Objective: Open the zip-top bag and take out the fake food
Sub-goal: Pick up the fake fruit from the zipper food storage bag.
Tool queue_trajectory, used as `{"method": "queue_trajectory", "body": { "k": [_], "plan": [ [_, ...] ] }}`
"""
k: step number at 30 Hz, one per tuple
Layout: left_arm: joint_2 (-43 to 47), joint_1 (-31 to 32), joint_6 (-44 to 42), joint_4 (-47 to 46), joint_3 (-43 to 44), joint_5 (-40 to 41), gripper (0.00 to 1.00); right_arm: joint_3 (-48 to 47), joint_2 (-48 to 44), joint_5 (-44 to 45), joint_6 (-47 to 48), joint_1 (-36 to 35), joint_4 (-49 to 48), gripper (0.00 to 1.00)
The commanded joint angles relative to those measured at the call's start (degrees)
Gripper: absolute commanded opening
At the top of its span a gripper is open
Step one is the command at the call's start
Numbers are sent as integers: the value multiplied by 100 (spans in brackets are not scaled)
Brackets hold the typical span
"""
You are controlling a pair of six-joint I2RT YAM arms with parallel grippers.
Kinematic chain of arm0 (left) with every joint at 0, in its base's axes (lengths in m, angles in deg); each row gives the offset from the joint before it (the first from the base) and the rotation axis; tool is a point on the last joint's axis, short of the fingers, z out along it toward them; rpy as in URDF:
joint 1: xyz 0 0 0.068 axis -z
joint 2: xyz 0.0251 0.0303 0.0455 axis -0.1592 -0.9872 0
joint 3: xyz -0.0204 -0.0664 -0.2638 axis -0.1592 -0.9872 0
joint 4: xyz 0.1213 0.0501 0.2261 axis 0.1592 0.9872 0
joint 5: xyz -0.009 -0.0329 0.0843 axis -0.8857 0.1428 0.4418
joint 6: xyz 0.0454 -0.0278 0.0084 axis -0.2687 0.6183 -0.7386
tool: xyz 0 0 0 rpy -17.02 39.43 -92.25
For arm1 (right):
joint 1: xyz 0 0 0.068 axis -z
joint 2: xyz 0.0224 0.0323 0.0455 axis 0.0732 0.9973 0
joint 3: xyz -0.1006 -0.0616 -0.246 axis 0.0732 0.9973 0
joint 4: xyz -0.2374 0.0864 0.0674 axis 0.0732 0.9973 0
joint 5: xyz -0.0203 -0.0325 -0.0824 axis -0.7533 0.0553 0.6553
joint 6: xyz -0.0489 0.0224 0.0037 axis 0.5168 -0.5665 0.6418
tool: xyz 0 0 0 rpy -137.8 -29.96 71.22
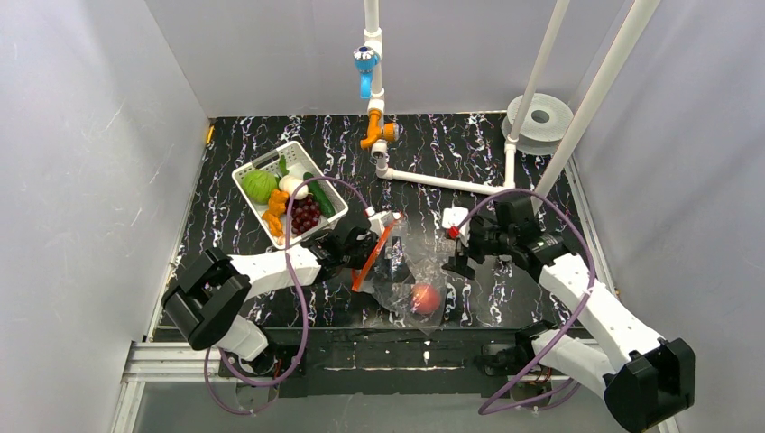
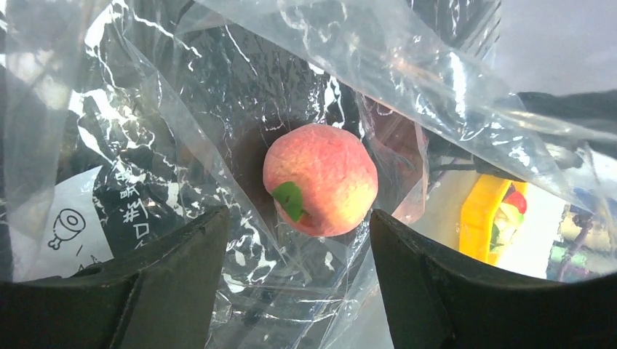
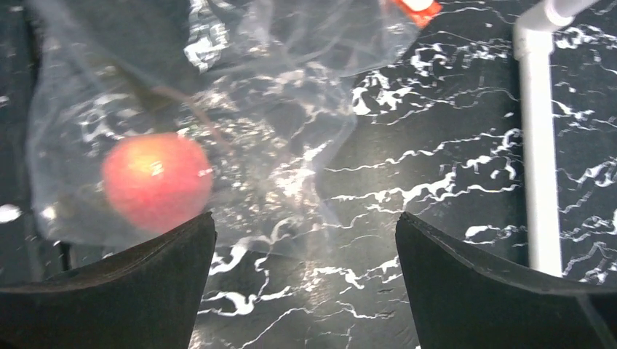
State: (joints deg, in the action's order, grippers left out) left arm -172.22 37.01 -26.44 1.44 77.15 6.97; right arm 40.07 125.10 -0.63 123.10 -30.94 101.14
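Now our bag (image 1: pixel 408 263) lies crumpled on the table (image 1: pixel 451 162) between our two grippers. We see one peach (image 1: pixel 425 299) inside it, near the front edge. Our left gripper (image 1: pixel 365 245) is partly open by the orange zip strip (image 1: pixel 371 258), with bag plastic between its fingers (image 2: pixel 182 269). Our right gripper (image 1: pixel 456 257) is wide open, at the bag's other side. Farther back on the left, the basket (image 1: pixel 242 171) holds the grapes (image 1: pixel 305 215), the cucumber (image 1: pixel 319 194) and more food.
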Motion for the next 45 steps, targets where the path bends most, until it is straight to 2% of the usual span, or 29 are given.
{"method": "queue_trajectory", "body": {
  "k": [1,4,5,6,8,9,12,16,18,27,30,35,37,38,42,45],
  "plan": [
    [-49,-29,178,-244,-8,53,68,-400,-116,-1315,1102,343,1604,96],
    [13,-28,173,-275,-29,-4,66,-424,94,-2126,2150,352,2629,86],
    [43,-31,160,-298,-38,-35,66,-381,265,-2260,2728,290,3013,78],
    [79,-34,143,-318,-37,-60,65,-327,426,-2204,3052,168,3210,65],
    [163,-30,128,-406,-46,-131,61,-277,745,-1941,3002,-107,3209,38],
    [198,-32,129,-451,-48,-155,56,-238,853,-1812,2994,-238,3159,31],
    [244,-34,160,-621,-56,-259,47,-97,1041,-1383,2740,-722,2767,19],
    [132,-26,222,-769,-31,-477,46,-88,1433,-793,2412,-1186,2430,10],
    [-18,-19,233,-801,-9,-647,47,-61,1605,-451,2163,-1297,2142,2],
    [-781,182,381,-1129,83,-988,53,247,1587,250,1569,-1424,928,1],
    [-981,244,372,-1080,186,-968,56,282,1594,388,1450,-1456,724,5],
    [-976,278,164,-654,270,-724,69,276,1650,385,1405,-1474,697,7],
    [-921,288,155,-672,241,-716,80,276,1657,364,1390,-1487,697,7],
    [-912,297,167,-686,238,-725,81,276,1665,353,1388,-1498,690,7],
    [-1033,368,241,-709,324,-718,82,249,1721,365,1305,-1552,631,8],
    [-1175,450,275,-635,428,-586,78,249,1760,421,1210,-1575,564,7]
  ]
}}
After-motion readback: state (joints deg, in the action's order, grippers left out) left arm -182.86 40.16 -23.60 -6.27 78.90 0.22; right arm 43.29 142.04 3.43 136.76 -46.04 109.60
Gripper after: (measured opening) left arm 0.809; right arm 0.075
